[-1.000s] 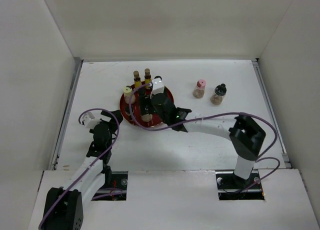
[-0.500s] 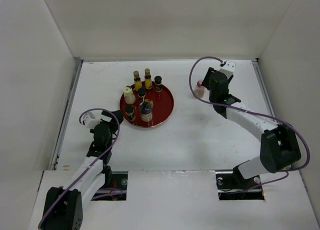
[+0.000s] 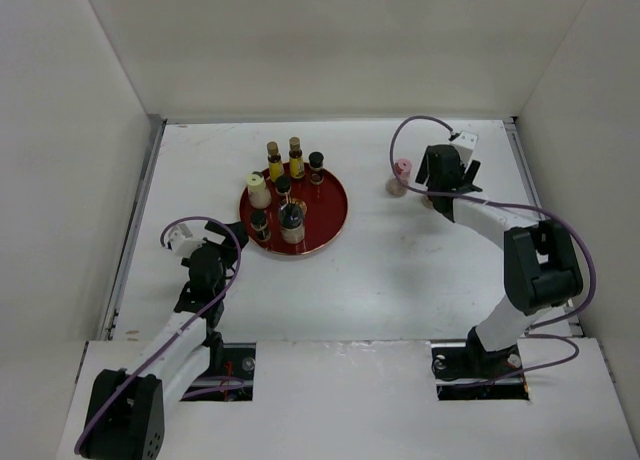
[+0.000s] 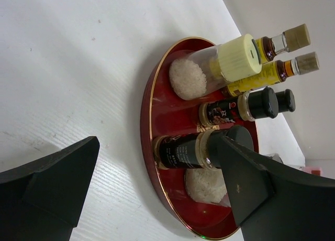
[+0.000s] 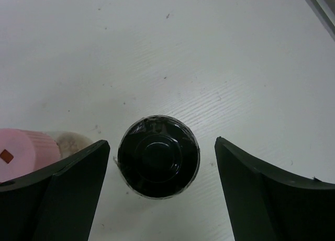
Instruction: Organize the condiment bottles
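A: On the worktop's left, left claw agape, empty, aimed at the red tray crowded with bottles.
B: Further right?
A: Pink-capped bottle, then dark-capped shaker, upright, directly beneath right claw, spread wide astride its cap. Nearer arm: right.

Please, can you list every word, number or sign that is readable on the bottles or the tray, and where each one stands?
No text can be read for certain.
Upper dark-label bottle on the red tray: pale characters, too blurred to read.
Lower dark-label bottle: gold print, too blurred.
Pink-capped bottle: small red mark on the cap, no letters.
Black-capped bottle: no text on the cap.
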`<state>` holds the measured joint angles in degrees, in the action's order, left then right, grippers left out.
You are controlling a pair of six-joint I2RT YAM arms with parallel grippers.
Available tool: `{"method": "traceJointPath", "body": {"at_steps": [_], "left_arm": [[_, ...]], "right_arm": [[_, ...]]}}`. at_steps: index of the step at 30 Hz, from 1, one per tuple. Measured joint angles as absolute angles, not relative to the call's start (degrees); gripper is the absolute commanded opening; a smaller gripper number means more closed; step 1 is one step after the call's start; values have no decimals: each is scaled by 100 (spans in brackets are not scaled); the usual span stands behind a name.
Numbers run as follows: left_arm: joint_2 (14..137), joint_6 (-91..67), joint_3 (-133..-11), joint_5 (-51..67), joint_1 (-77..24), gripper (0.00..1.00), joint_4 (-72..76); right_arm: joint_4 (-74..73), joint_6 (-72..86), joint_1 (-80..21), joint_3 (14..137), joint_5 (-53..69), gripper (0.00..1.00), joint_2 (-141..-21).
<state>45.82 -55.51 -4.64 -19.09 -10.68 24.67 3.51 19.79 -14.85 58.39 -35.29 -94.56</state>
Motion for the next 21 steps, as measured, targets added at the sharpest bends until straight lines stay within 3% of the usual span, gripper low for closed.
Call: {"method": "traceJointPath", "body": {"at_steps": [2, 6, 15, 21], "left_arm": [[4602, -5553, -464, -1909, -1068, 100, 2467], [4641, -5551, -464, -1909, -1070, 100, 2467], [4661, -5551, -467, -1911, -1094, 100, 2469], [4670, -5551, -469, -1929, -1092, 100, 2469]], "right_arm": [[338, 2036, -1409, 5852, -3430, 81, -9498], [340, 2150, -1345, 5867, -3258, 61, -9572], [336, 2215, -1498, 5371, -3516, 55, -8611], [864, 1909, -2628, 5489, -3756, 54, -7465]]}}
